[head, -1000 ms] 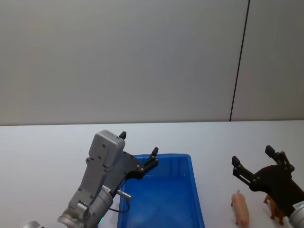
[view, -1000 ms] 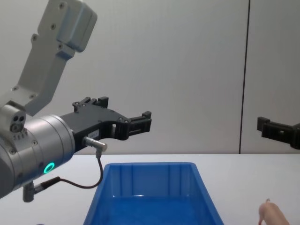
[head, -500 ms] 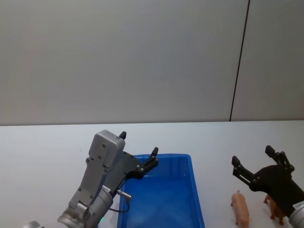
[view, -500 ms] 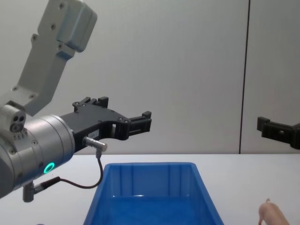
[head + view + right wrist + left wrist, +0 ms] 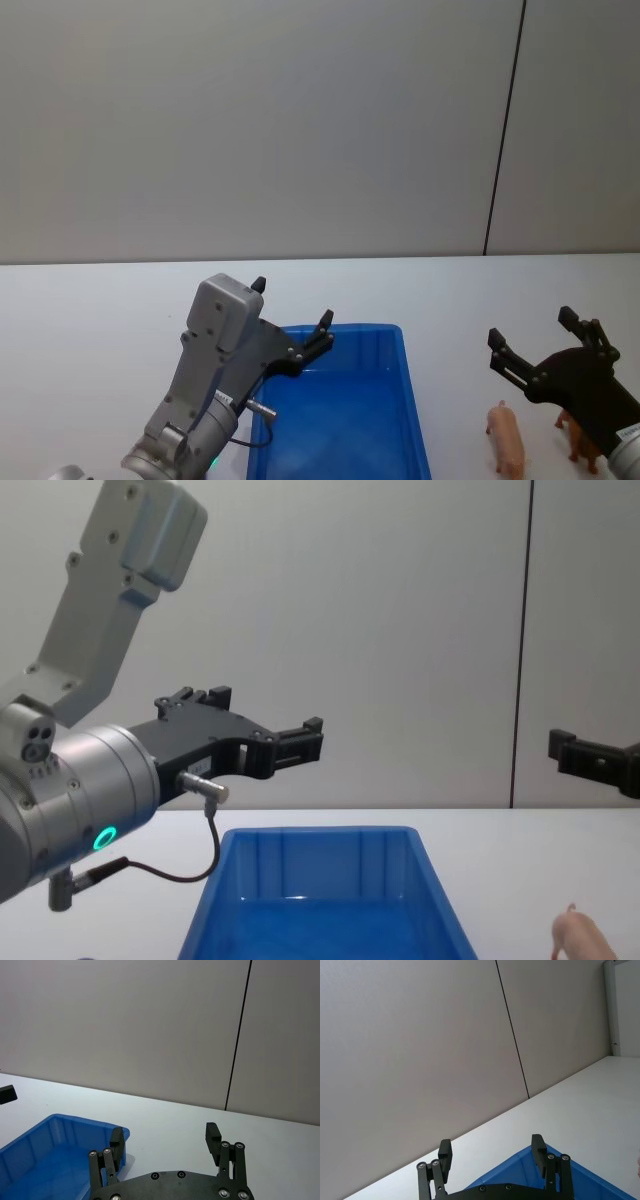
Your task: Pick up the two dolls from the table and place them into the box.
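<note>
Head view: the white bench (image 5: 100,320) carries a blue box (image 5: 370,327) at the near middle and two dolls to its right, with one claw raised on each side.
Box: its long axis runs 12 to 6 o'clock, away from the robot, open side up – the blue floor lies bare between the ribbed walls.
Pink doll (image 5: 507,437): on the bench at about 3 o'clock from the box, just beside its right wall but apart from it. Its body lies lengthwise nearly 12 to 6, the far end leaning a touch toward 11. Which end is the head I cannot tell.
Brown doll (image 5: 578,440): on the bench at 3 o'clock from the pink doll, near it and not touching. The right arm's dark body covers part of it, so its heading cannot be told – thin legs show beneath.
Left claw (image 5: 292,301): hangs in the air over the box's 10 o'clock corner, well above the rim in the chest view, fingers spread apart and holding nothing, pointing toward 2 o'clock.
Right claw (image 5: 530,326): hangs above the bench just past the dolls at their 12 o'clock, fingers spread wide and holding nothing, pointing toward 11 o'clock; it touches neither doll.
</note>
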You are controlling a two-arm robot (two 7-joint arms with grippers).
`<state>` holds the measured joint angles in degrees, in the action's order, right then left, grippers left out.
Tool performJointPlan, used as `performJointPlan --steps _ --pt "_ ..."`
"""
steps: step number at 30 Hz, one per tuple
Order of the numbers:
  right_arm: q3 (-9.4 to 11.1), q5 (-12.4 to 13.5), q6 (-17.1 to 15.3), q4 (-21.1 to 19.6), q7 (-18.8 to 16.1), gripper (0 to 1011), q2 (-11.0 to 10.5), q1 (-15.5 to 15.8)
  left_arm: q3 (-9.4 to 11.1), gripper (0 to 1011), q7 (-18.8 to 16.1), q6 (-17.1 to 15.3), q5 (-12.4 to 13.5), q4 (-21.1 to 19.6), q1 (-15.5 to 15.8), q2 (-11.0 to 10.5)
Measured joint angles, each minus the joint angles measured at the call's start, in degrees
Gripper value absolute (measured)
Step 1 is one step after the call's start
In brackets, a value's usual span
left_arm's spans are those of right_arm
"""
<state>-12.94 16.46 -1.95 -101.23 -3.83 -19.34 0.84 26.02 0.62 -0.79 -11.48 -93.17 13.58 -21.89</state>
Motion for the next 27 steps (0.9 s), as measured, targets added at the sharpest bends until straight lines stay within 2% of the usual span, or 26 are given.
performJointPlan --steps 21,27 --pt "0.0 0.0 0.0 0.0 0.0 1001 0.0 0.0 0.0 1002 0.0 0.0 0.0 0.0 0.0 0.0" --pt "0.3 0.0 -0.4 -0.3 1.2 1001 -0.1 0.5 0.0 1002 0.0 0.0 0.0 0.0 0.0 0.0"
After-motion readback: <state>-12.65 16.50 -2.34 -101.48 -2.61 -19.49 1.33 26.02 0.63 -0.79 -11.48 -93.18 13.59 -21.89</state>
